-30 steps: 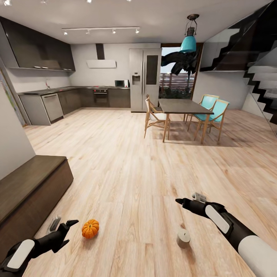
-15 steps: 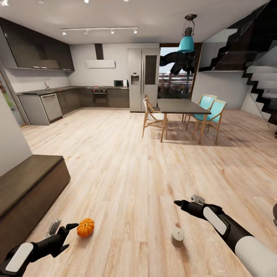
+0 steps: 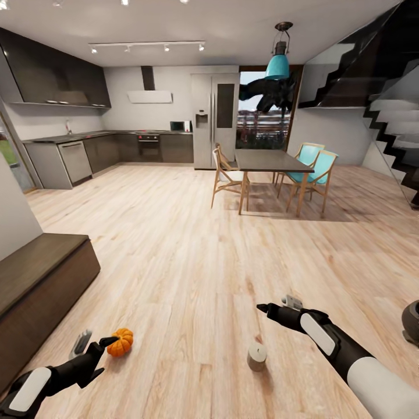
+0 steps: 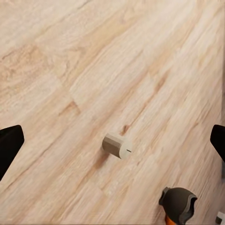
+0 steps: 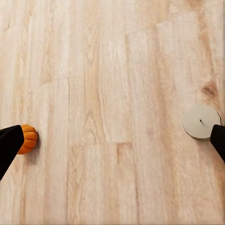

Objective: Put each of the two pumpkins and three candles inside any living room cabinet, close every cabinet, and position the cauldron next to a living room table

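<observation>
Both end effectors, left (image 3: 93, 345) and right (image 3: 273, 305), are hanging spread and empty; the pumpkin (image 3: 120, 342) is looking light, rigid, best pinched across its ribs.

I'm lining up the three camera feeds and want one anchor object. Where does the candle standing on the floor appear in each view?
Head view: the candle stands on the plank floor, low and right of centre, near the right pincer.
Left wrist view: candle near the middle.
Right wrist view: candle seen from above, at the right edge.
Shared landmark: the small pumpkin, also in the right wrist view.
</observation>
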`<state>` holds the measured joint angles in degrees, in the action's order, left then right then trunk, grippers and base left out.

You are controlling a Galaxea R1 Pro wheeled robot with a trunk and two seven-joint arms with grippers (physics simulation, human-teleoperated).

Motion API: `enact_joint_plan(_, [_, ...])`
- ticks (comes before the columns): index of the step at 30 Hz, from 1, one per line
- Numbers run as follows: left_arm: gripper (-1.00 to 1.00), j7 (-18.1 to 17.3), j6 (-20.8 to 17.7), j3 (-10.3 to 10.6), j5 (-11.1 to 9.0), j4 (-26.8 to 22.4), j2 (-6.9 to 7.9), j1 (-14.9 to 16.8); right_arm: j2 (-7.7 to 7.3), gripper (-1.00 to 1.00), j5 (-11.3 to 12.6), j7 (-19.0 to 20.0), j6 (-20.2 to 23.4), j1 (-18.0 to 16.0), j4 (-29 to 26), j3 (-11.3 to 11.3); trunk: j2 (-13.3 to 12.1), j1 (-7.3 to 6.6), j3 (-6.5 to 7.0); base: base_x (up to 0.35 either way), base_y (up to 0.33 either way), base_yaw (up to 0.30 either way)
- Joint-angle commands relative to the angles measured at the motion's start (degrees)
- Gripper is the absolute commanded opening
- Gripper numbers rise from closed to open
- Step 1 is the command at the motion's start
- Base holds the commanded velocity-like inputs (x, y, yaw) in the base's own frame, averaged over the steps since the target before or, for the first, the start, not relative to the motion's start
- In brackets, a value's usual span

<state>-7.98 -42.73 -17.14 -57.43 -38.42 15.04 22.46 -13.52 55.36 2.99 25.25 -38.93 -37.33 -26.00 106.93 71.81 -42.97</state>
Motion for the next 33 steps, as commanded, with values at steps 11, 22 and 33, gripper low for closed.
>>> enact_joint_plan(11, [1.00, -7.33, 15.48, 7.34, 2.63, 2.44, -1.02, 0.72, -0.02, 1.00, -0.35, 0.07, 0.14, -0.08, -0.09, -0.28, 0.03, -0.01, -0.05, -0.004, -0.012, 0.000])
enact_joint_plan(22, [1.00, -7.66, 16.20, 8.32, 3.04, 0.45, -3.03, 3.57, -0.02, 1.00, -0.67, -0.07, 0.12, -0.02, -0.11, -0.37, 0.03, -0.01, -0.05, 0.000, 0.000, 0.000])
enact_joint_plan(33, [1.00, -8.01, 16.10, 8.35, 2.87, -3.17, -3.20, 3.74, -0.02, 1.00, -0.70, -0.29, 0.10, -0.04, -0.11, -0.46, 0.03, -0.01, -0.05, 0.000, 0.000, 0.000])
